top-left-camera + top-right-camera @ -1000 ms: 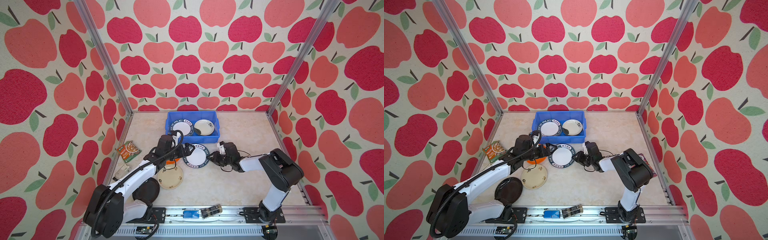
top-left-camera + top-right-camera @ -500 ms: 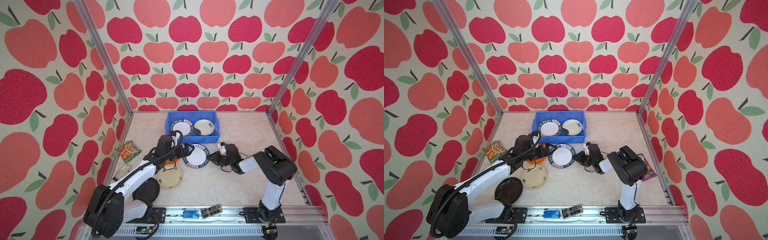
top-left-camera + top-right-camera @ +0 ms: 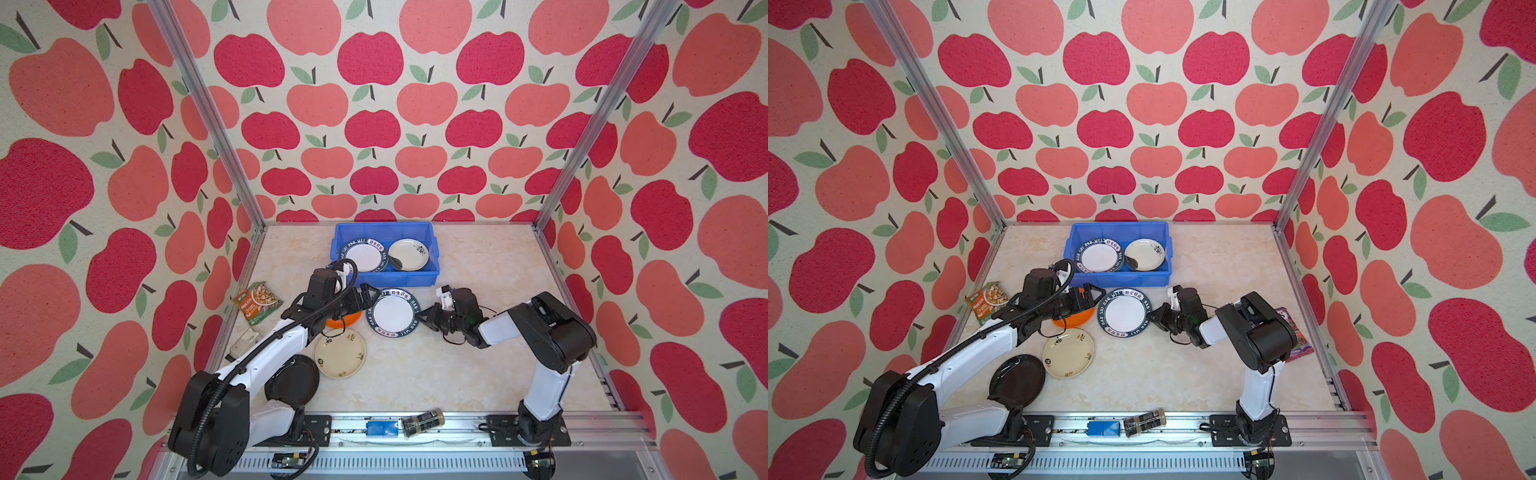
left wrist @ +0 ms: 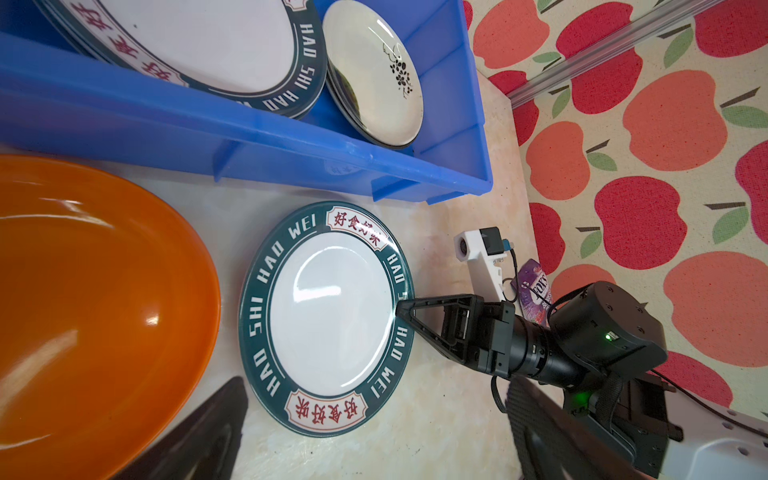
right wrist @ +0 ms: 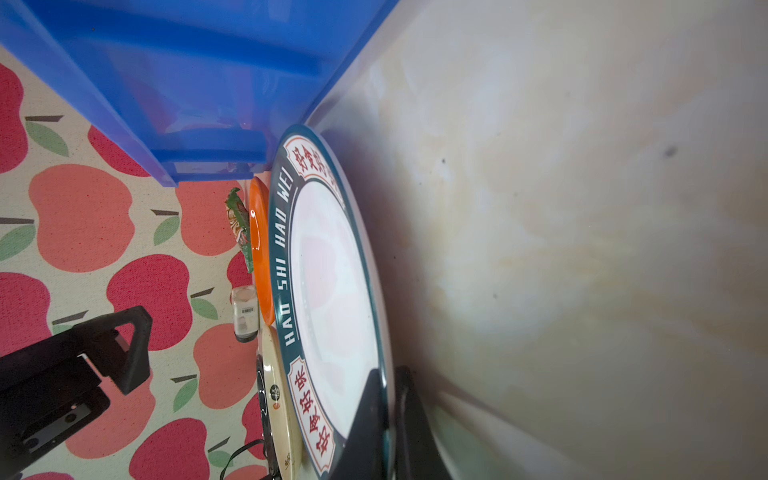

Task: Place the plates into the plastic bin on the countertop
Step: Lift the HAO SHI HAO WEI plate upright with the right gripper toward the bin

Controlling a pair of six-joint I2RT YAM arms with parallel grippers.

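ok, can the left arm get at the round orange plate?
Likely yes: the open left gripper hangs over the orange plate, nothing lies on it, the white dark-rimmed lettered plate sits apart.

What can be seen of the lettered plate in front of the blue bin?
The lettered plate is round, shallow, glossy: white centre, dark teal rim lettered HAO SHI HAO WEI, with red characters. It rests face up on the countertop before the plastic bin. The right gripper is shut on its rim.
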